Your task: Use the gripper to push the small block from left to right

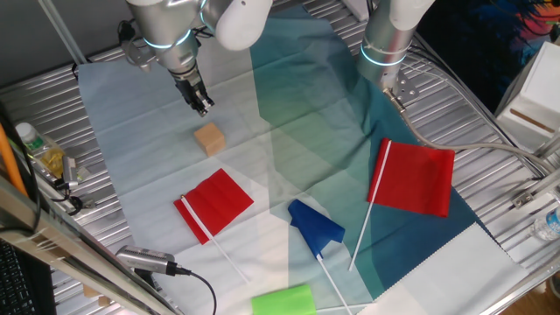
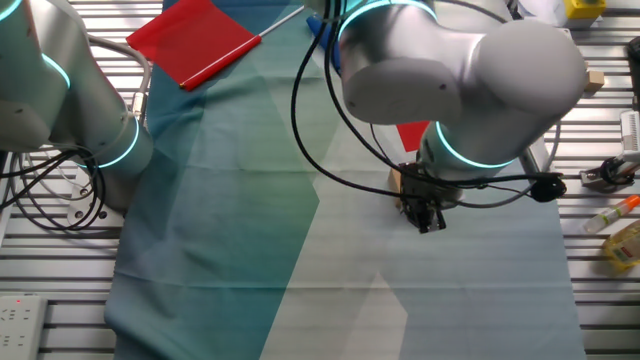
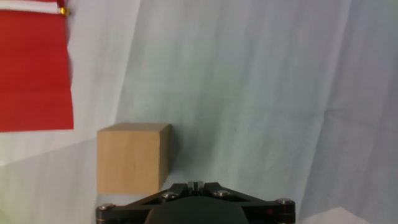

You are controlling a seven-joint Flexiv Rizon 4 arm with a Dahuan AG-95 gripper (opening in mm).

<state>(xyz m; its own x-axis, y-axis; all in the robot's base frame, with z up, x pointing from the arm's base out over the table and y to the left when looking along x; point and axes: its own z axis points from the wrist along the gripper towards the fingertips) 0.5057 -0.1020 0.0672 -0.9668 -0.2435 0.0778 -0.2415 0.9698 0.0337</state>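
Note:
The small block (image 1: pixel 210 138) is a light tan wooden cube on the pale cloth; it also shows in the hand view (image 3: pixel 132 158), left of centre. My gripper (image 1: pixel 200 106) hangs above the cloth just behind the block, fingers pressed together and holding nothing. In the hand view the fingertips (image 3: pixel 195 185) sit just right of the block's near corner. In the other fixed view the gripper (image 2: pixel 428 222) is below the arm's blue ring, and only a sliver of the block (image 2: pixel 396 181) shows beside it.
A small red flag (image 1: pixel 215 201) lies in front of the block, a blue flag (image 1: pixel 316 229) and a large red flag (image 1: pixel 420 177) to the right. A green flag lies at the front edge. A second arm (image 1: pixel 389 35) stands at the back right.

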